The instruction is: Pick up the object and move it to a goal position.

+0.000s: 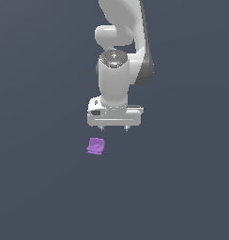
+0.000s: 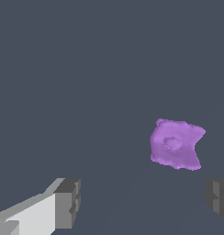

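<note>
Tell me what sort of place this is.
Most likely a bare simulated test scene: a flat, featureless grey ground, a white robot arm, and one purple block lying apart from the open gripper.

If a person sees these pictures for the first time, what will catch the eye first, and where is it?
The small purple block stands out first, the only colour on the plain dark grey floor; it lies just below the arm, toward the exterior view's left. Next comes the big white arm reaching down from the top centre. Its gripper is open and empty, apart from the block; the wrist view shows the block lying beyond the two spread fingers, not between them.
</note>
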